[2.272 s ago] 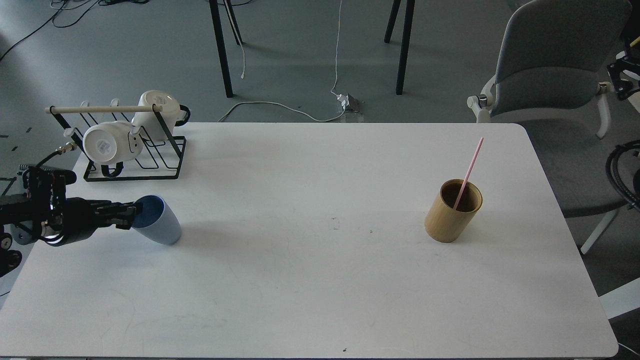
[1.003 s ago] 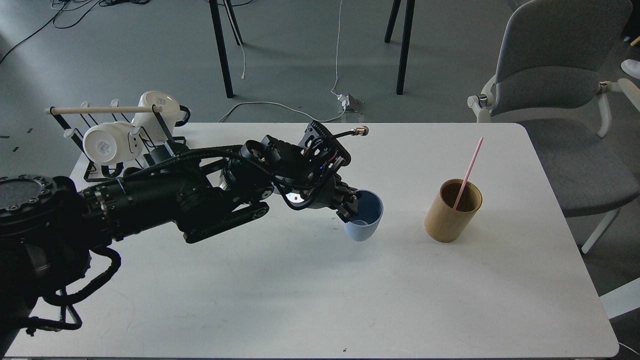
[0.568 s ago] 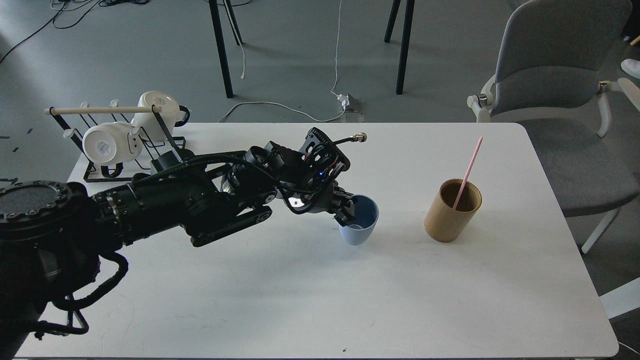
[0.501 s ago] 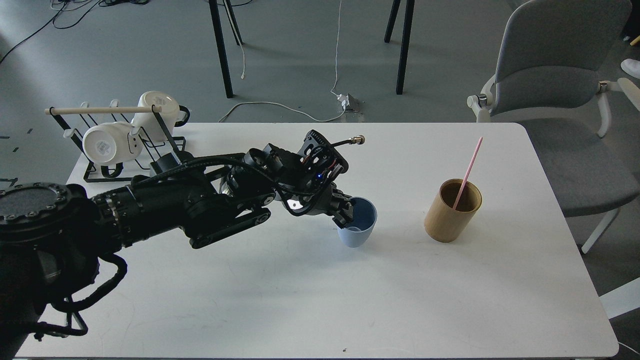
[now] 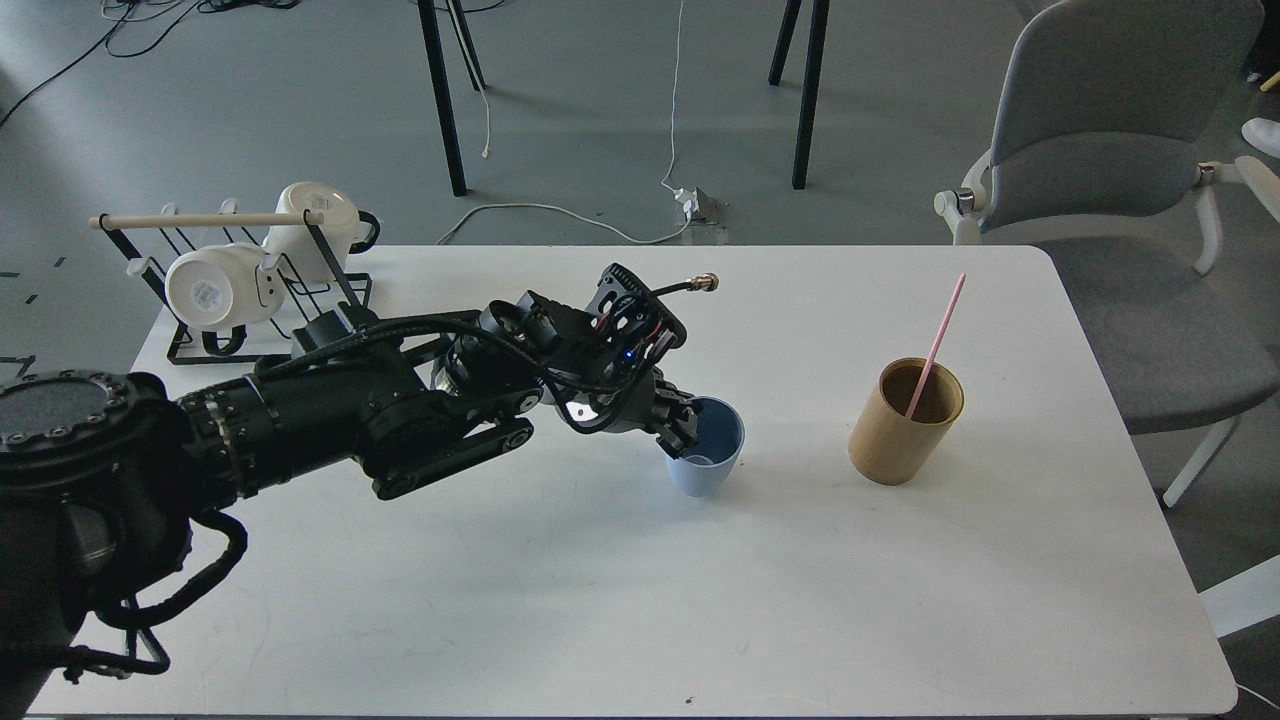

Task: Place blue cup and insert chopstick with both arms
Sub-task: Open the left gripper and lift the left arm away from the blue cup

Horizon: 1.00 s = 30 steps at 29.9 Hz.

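The blue cup (image 5: pixel 708 463) stands upright near the middle of the white table (image 5: pixel 640 600). My left gripper (image 5: pixel 682 425) reaches in from the left and is shut on the cup's near-left rim, one finger inside it. The pink chopstick (image 5: pixel 938 340) leans in a tan bamboo cylinder (image 5: pixel 903 425) to the right of the cup. My right gripper is out of view.
A black wire rack (image 5: pixel 270 320) with two white mugs (image 5: pixel 215 285) and a cream wooden rod stands at the table's back left corner. A grey chair (image 5: pixel 1110 150) is beyond the table's right edge.
My left gripper carried the blue cup from the table's left side to the middle, then shifted it slightly left and down. The chopstick and bamboo cylinder have not moved.
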Motion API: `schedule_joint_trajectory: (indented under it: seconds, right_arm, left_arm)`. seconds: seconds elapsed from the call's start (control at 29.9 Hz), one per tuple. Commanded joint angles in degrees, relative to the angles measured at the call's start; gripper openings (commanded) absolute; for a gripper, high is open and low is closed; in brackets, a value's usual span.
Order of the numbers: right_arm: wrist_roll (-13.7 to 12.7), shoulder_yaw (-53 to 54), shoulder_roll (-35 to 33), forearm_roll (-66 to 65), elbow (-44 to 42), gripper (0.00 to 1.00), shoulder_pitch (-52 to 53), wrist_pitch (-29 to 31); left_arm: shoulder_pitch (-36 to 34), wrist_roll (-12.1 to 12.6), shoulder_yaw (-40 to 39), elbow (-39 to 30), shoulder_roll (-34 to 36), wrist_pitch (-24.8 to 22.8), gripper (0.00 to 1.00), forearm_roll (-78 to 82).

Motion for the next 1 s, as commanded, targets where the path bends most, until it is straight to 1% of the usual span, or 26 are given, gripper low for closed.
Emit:
schedule_joint_trajectory:
  seconds: [0.0, 0.2, 0.23, 0.27, 0.37, 0.4, 0.5, 0.53, 0.6, 0.7, 0.74, 0.8, 0.9, 0.97]
  right_arm:
    - [0.0, -0.02, -0.04, 0.0, 0.06, 0.99, -0.18, 0.0]
    - [0.0, -0.02, -0.04, 0.0, 0.06, 0.99, -0.45, 0.0]
    - [0.0, 0.07, -0.04, 0.0, -0.03, 0.99, -0.45, 0.0]
    - [0.0, 0.07, -0.13, 0.0, 0.06, 0.99, -0.62, 0.0]
    - [0.0, 0.16, -1.0, 0.0, 0.58, 0.99, -1.67, 0.0]
    - [-0.08, 0.07, -1.88, -0.09, 0.76, 0.99, -1.76, 0.0]
    - [-0.08, -1.5, -3.99, -0.18, 0.94, 0.99, -1.76, 0.0]
    - [0.0, -2.99, -4.78, -0.44, 0.94, 0.99, -1.5, 0.0]
    - [0.09, -5.89, -6.71, -1.06, 1.29, 0.99, -1.15, 0.0]
    - [0.27, -9.94, -9.7, -4.56, 3.92, 0.99, -1.15, 0.0]
    - [0.35, -11.17, -10.67, -7.01, 4.71, 0.99, -1.15, 0.0]
    - [0.36, -12.23, -11.29, -12.2, 5.76, 0.99, -1.06, 0.0]
    - [0.36, -12.41, -11.47, -20.8, 8.13, 0.99, -0.97, 0.0]
    - [0.27, -12.5, -11.73, -27.4, 10.59, 0.99, -1.06, 0.0]
  left_arm:
    - [0.69, 0.5, -0.09, 0.0, 0.21, 0.0, 0.11, 0.0]
    - [0.61, -0.03, -0.26, -0.18, 0.56, 0.0, 0.25, -0.17]
    - [0.61, -0.03, -0.61, -0.26, 0.65, 0.0, 0.29, -0.26]
    - [0.52, -0.12, -0.96, -0.35, 1.17, 0.0, 0.34, -0.35]
    - [0.43, -0.12, -3.59, -0.88, 3.81, 0.0, 0.55, -3.41]
    - [0.34, 0.14, -5.0, -0.88, 4.25, 0.0, 0.6, -5.34]
    - [0.17, 0.32, -9.91, -0.88, 6.35, 0.0, 0.77, -11.84]
    - [0.17, -0.03, -12.02, -0.88, 7.93, 0.0, 0.83, -14.56]
    - [0.34, 0.06, -17.02, -0.88, 10.57, 0.0, 0.9, -21.75]
    - [0.6, -0.12, -24.32, -0.09, 11.99, 0.0, 0.98, -35.19]
    - [0.69, -0.12, -26.52, 0.43, 11.99, 0.0, 0.98, -40.72]
    - [0.69, -0.2, -30.13, 3.67, 11.82, 0.0, 0.99, -50.92]
    - [1.13, -0.55, -31.99, 9.21, 11.2, 0.0, 0.99, -67.18]
    - [1.48, -1.78, -32.17, 10.81, 10.67, 0.0, 0.99, -76.6]
